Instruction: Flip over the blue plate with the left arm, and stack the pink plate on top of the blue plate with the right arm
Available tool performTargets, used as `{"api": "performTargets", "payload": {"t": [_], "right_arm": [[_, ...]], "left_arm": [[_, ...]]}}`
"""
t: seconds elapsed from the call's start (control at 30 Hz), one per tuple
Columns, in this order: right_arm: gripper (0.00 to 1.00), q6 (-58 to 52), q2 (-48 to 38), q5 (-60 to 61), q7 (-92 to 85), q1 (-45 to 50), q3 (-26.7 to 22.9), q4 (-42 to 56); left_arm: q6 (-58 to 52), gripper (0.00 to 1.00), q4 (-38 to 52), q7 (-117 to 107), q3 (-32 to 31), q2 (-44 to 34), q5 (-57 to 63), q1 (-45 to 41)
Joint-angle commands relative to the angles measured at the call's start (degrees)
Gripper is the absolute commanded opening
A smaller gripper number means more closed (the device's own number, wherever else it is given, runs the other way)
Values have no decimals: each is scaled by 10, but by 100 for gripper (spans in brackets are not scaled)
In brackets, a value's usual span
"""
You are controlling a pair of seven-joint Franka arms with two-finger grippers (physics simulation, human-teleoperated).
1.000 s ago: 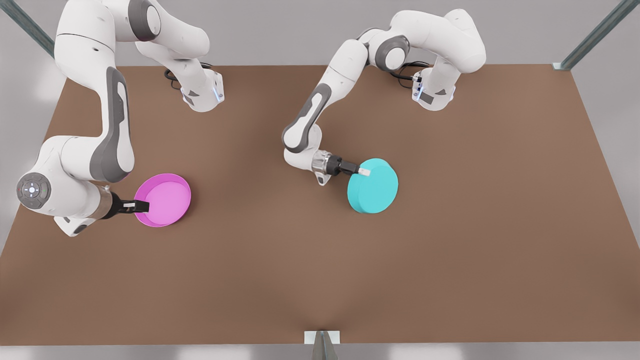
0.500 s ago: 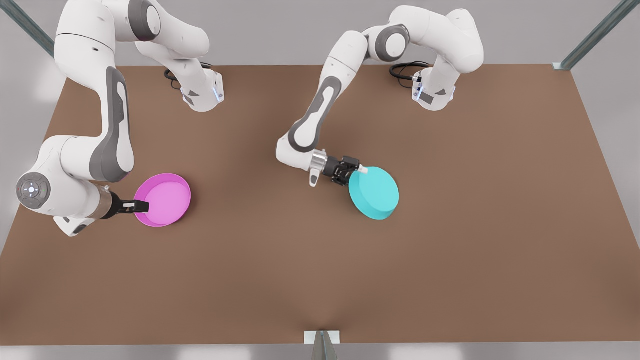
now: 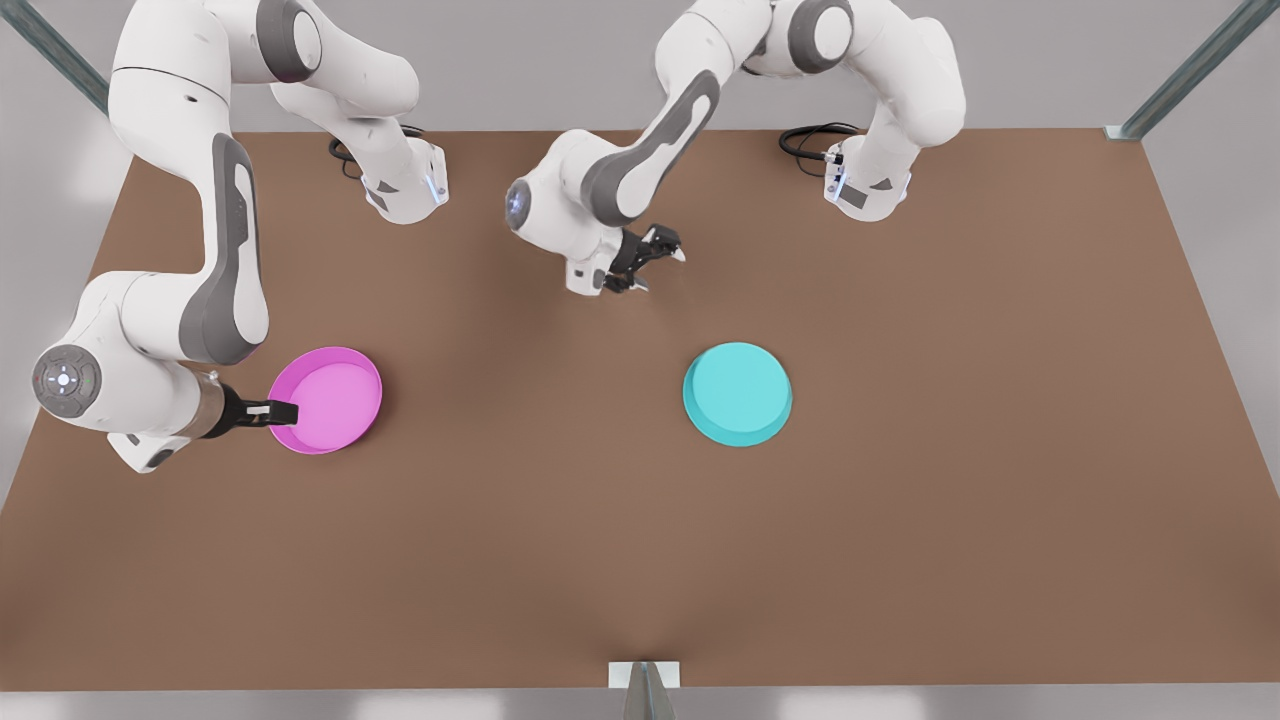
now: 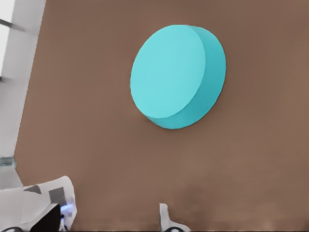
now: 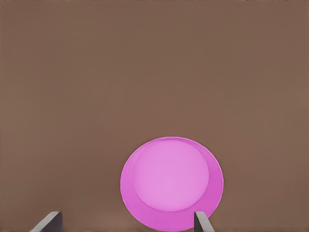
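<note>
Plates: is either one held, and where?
Blue plate lies free, left gripper open away from it. Right gripper sits open at the rim of the pink plate; no grip shown.

Turquoise-cyan blue plate (image 3: 737,393), magenta pink plate (image 3: 328,398) with lighter inside, plain brown table (image 3: 640,550).

Plain brown table (image 3: 640,560). Pink plate (image 3: 326,399) sits rim-up toward the front view's left, blue plate (image 3: 737,393) flat base-up near the middle, well apart. Both arm bases bolted along the far edge.
</note>
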Motion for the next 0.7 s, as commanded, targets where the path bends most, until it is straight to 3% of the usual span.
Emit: {"api": "performTargets", "payload": {"t": [0.0, 0.07, 0.1, 0.13, 0.17, 0.23, 0.33, 0.5, 0.57, 0.67], "right_arm": [[100, 0, 0, 0, 0, 0, 0, 0], [100, 0, 0, 0, 1, 1, 0, 0], [100, 0, 0, 0, 1, 0, 0, 0], [100, 0, 0, 0, 0, 0, 0, 0], [100, 0, 0, 0, 1, 1, 0, 0], [100, 0, 0, 0, 1, 1, 0, 0], [100, 0, 0, 0, 0, 1, 0, 0], [100, -11, 25, 1, -2, -1, 12, -1], [100, -7, 39, 7, -83, -11, 13, -1], [100, -25, 83, 66, -87, -45, 13, 7]], "left_arm": [[-19, 100, 0, 70, 9, -27, -49, 24], [-25, 100, -1, 293, 78, -71, -49, 110], [15, 100, -5, 366, 23, -145, -26, 243], [90, 100, -48, 379, -169, -246, 76, 406], [187, 100, -160, 381, -399, -364, 151, 623], [211, 100, -232, 456, -483, -443, 150, 770], [131, 100, -194, 442, -493, -422, 150, 775], [136, 100, -191, 444, -493, -420, 152, 774], [135, 100, -178, 445, -494, -420, 152, 775], [133, 100, -167, 446, -499, -419, 151, 773]]}}
